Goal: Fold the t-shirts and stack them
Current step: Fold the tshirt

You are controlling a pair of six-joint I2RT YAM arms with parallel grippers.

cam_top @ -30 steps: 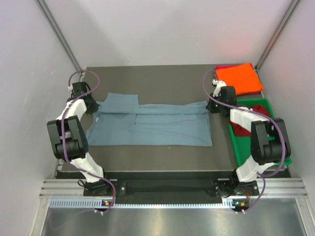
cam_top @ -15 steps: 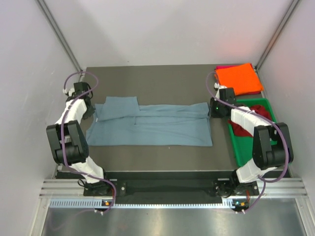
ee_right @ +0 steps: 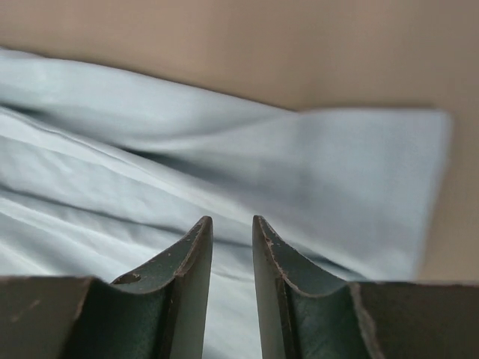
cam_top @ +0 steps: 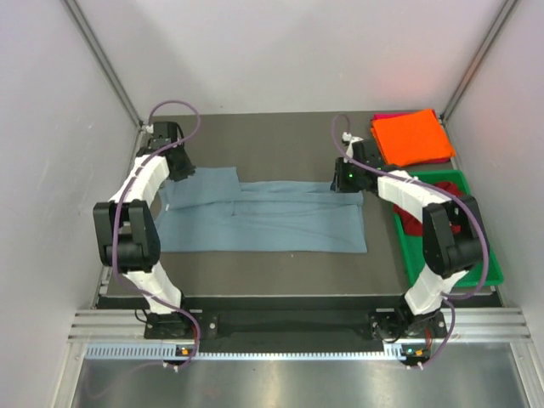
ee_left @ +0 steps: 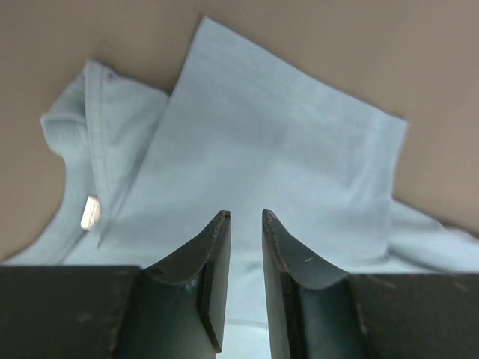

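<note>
Both arms have been swung toward the middle of the frame since the earlier overhead picture. The left gripper [ee_left: 245, 217] has been carried from the shirt's left edge up to its upper left corner, and the right gripper [ee_right: 230, 221] has been brought inward from the upper right corner, further from the green tray [cam_top: 410, 257]. Both pairs of jaws, pressed together a second ago, are now held slightly apart with nothing between them; blue-grey cloth is seen through each narrow gap.

The dusty blue-grey t-shirt [cam_top: 272, 221] is spread flat across the middle of the dark table [cam_top: 280, 140]. Its long axis is laid left to right in the overhead view. The collar, with a small white label [ee_left: 90, 212], is turned to the left end, and the hem is turned to the right end, near the tray. A sleeve is folded in over the upper left part, and the far edge is turned over along the top. Little change in its outline is seen.

At the upper right of the overhead view, the folded bright orange t-shirt [cam_top: 410, 136] is stacked on the magenta-pink t-shirt [cam_top: 384, 116], of which only a sliver shows. The dark red t-shirt [cam_top: 411, 224] is bunched in the tray, partly hidden by the right arm.
</note>
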